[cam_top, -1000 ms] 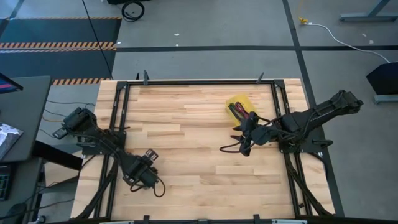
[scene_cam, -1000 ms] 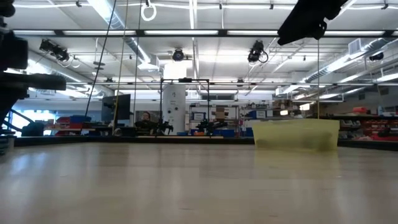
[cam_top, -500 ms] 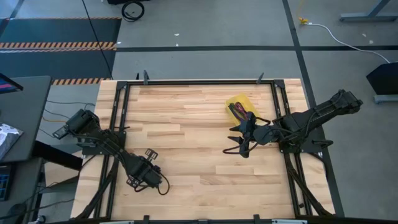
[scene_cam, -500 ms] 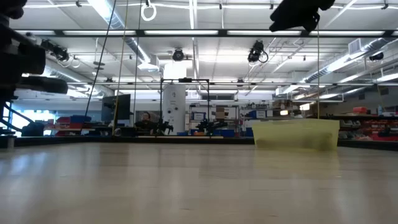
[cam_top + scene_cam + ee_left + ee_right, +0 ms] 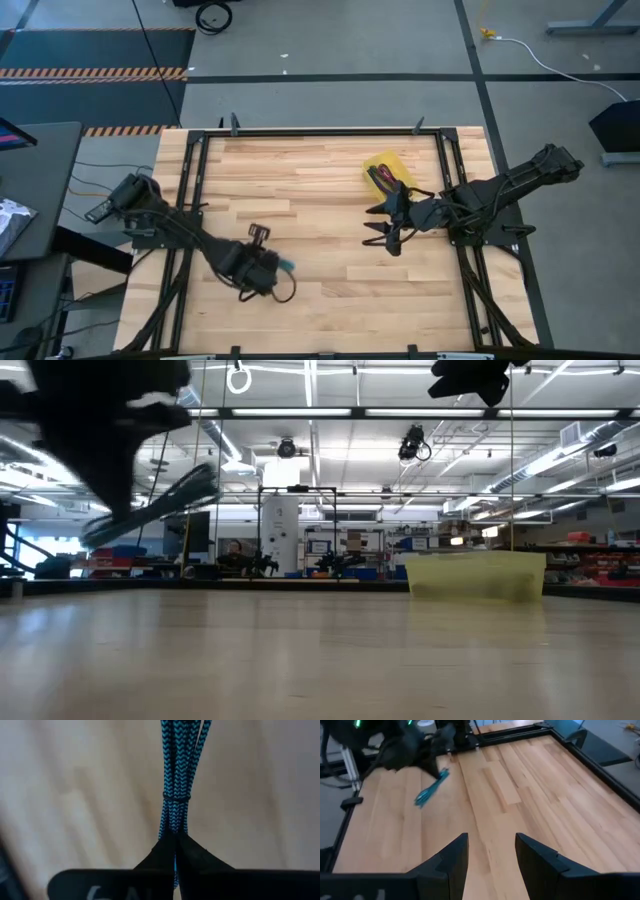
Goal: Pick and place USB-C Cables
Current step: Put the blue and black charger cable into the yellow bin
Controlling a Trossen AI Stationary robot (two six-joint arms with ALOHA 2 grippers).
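Note:
A teal USB-C cable (image 5: 176, 775), a short braided bundle with a thin tie around it, sticks out past my left gripper (image 5: 175, 842), which is shut on it. In the high view that gripper (image 5: 272, 266) is at the table's near left of centre, with the teal cable (image 5: 287, 265) on its right side. The right wrist view shows the cable (image 5: 431, 789) from afar. My right gripper (image 5: 385, 232) (image 5: 491, 852) hangs open near the yellow tray (image 5: 385, 168), with nothing between its fingers. Dark and magenta cables (image 5: 384, 178) lie in the tray. My left gripper pinches one end of the teal bundle (image 5: 173, 826), just behind its tie, between the free ends of its two fingers. The fingers point steeply down and lie across the cable. The rest of the bundle juts out beyond the fingertips toward the right, and seems clear of the tabletop.
The wooden tabletop (image 5: 320, 200) has a black frame (image 5: 320, 131) around its edge. The yellow tray (image 5: 476, 576) stands at the far right. Bare wood lies between the two grippers.
My left gripper has shut on the teal cable and swung quickly toward the table's right and a little toward the far edge, carrying the cable, which now shows past its fingertips. My right arm has risen slightly.

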